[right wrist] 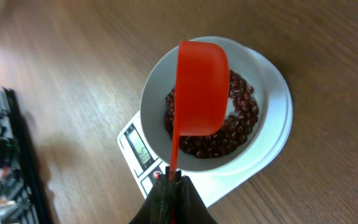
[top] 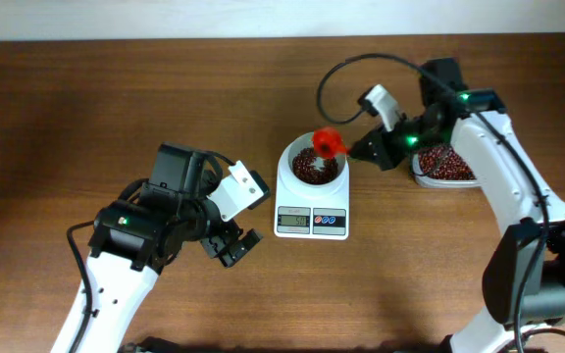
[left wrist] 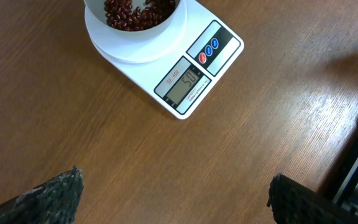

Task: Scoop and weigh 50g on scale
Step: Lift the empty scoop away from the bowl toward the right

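The scale (top: pixel 311 222) sits mid-frame on the tabletop (top: pixel 116 98), red beans (top: pixel 314 167) in its bowl (right wrist: pixel 156 99). The right end effector (top: pixel 358 149) pinches a red scoop (top: pixel 329 143) over the bowl. The left end effector (top: pixel 231 245), lower left, is spread wide, apart from the scale.

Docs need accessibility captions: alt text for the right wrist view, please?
The right gripper, shut on the handle of a red scoop, holds it over the white bowl of red beans sitting on the scale. The scale's display shows partly at lower left, too blurred to read; the table is brown wood.
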You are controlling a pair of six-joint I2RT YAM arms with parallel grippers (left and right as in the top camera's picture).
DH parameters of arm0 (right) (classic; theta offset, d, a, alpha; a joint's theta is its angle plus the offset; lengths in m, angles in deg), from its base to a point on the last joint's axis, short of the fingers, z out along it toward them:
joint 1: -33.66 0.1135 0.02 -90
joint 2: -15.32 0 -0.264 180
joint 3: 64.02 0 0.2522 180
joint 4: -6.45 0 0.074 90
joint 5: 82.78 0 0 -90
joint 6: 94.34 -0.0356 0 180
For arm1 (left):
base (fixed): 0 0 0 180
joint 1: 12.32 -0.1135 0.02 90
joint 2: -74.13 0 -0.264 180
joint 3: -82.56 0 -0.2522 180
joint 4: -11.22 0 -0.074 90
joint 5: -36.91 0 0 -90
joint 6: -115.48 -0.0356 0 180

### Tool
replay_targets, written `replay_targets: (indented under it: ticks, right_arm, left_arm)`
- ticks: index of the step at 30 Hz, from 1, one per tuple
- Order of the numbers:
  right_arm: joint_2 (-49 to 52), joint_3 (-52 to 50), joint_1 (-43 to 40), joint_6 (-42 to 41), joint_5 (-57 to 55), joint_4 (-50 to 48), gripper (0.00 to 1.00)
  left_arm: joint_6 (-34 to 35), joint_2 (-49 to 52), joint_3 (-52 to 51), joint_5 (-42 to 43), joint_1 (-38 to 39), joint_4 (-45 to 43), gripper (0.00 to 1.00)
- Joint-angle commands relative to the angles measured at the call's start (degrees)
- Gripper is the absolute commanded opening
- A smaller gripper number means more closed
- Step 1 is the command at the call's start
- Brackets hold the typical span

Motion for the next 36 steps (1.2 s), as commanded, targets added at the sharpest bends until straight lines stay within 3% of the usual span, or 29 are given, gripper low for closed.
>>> replay_targets:
  ticks: [1,13,22,24,26,29,32,36]
  right_arm:
    - [0.61,1.16,-1.03,-0.24,4.44,0.85,0.04]
    - [0.57,2.99,-2.89,-0.24,4.42,2.36,0.04]
    - [0.5,5.11,-20.9,-0.17,3.52,11.34,0.04]
    - [0.5,5.11,-26.64,-0.17,-0.96,14.45,0.04]
    - [0.48,5.16,-32.04,-0.17,-13.6,16.96,0.04]
    - [0.26,5.27,-33.4,-0.22,-20.92,16.48,0.04]
    - [0.24,5.27,-29.27,-0.26,-29.49,15.61,0.04]
    - [0.13,5.44,-18.05,-2.12,-49.13,14.75,0.04]
  left_arm:
    - [-1.11,-0.07,1.01,0.81,-0.28,-0.11,0.99]
    - [-1.11,-0.07,1.01,0.81,-0.28,-0.11,0.99]
    - [-1.11,-0.07,1.01,0.81,-0.28,-0.11,0.99]
    - [-1.11,-0.07,1.01,0.81,-0.28,-0.11,0.99]
    - [-1.11,-0.07,1.01,0.81,-0.28,-0.11,0.99]
    - [-1.11,-0.07,1.01,0.81,-0.28,-0.11,0.99]
    - [-1.11,-0.07,1.01,0.81,-0.28,-0.11,0.99]
    - [-1.11,-0.07,1.01,0.81,-0.28,-0.11,0.99]
